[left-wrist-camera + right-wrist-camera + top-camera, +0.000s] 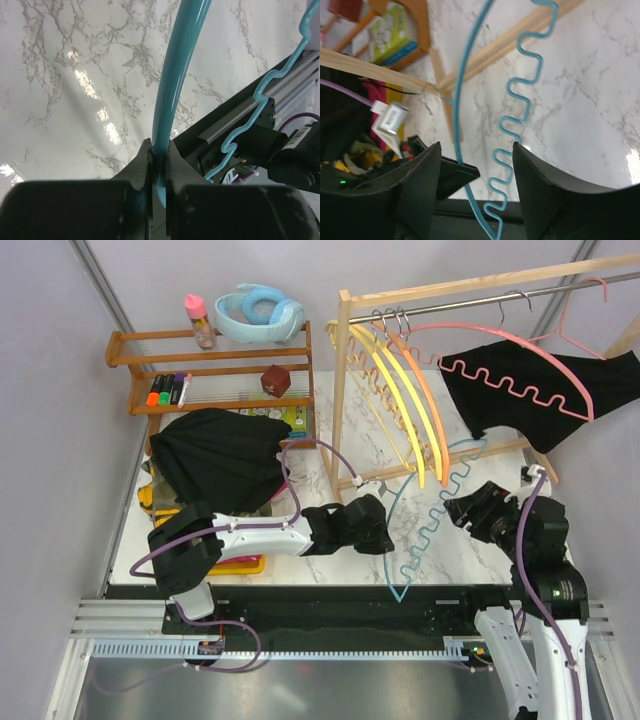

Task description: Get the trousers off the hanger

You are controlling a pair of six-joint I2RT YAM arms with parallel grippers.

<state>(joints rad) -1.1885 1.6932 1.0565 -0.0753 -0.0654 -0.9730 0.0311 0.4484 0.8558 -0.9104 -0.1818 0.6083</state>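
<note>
A bare teal hanger (412, 545) lies over the marble table in front of the rack. My left gripper (387, 530) is shut on its curved arm, which shows clamped between the jaws in the left wrist view (160, 162). My right gripper (456, 508) stands open beside the hanger's wavy bar. In the right wrist view the hanger (512, 125) runs between the spread fingers (422, 170) without touching them. Black trousers (520, 390) hang on a pink hanger (562, 372) on the rail at the right. More trousers lie in a pile at the left, with black cloth (215, 455) on top.
The wooden rack (341, 390) stands at the back with yellow and orange hangers (405, 400) on its rail. A wooden shelf (215, 370) at the back left holds markers, a bottle and a blue ring. The rack's base bar (520, 37) crosses the marble.
</note>
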